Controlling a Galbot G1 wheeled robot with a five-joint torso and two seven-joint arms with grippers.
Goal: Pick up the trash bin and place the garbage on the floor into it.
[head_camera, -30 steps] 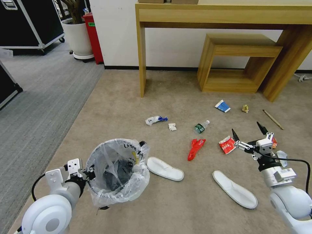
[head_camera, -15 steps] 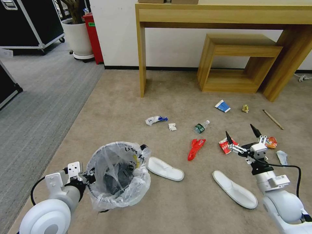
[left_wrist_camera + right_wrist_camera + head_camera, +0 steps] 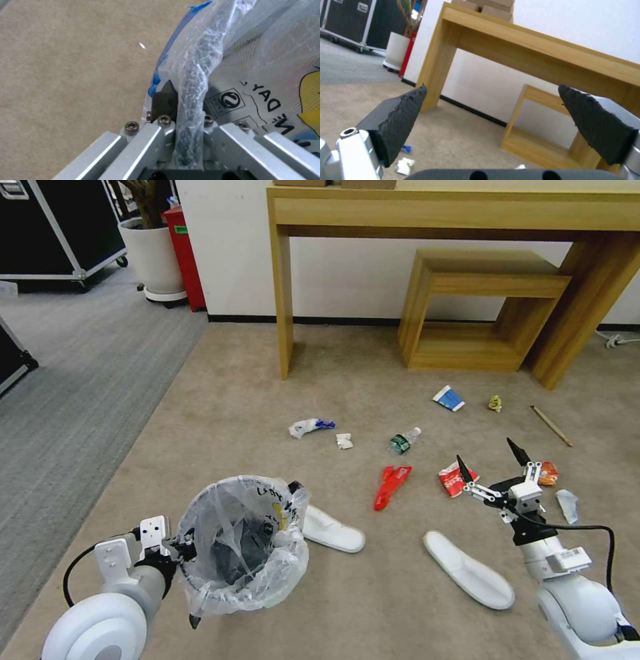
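Meanwhile, the left gripper (image 3: pixel 181 545) pinches the bin (image 3: pixel 240 543) by its bag-lined rim, holding it over the beige floor (image 3: pixel 227 407) beside a slipper (image 3: pixel 331 529); a red wrapper (image 3: pixel 389 486) lies ahead, and the right gripper (image 3: pixel 492 461) hovers spread wide above the garbage (image 3: pixel 456 478).

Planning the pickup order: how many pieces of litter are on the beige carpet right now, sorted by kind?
Slippers: 2
Wrappers: 4
Bottle: 1
Carton: 1
Crumpled scraps: 2
Stick: 1
Clear plastic piece: 1
Total: 12
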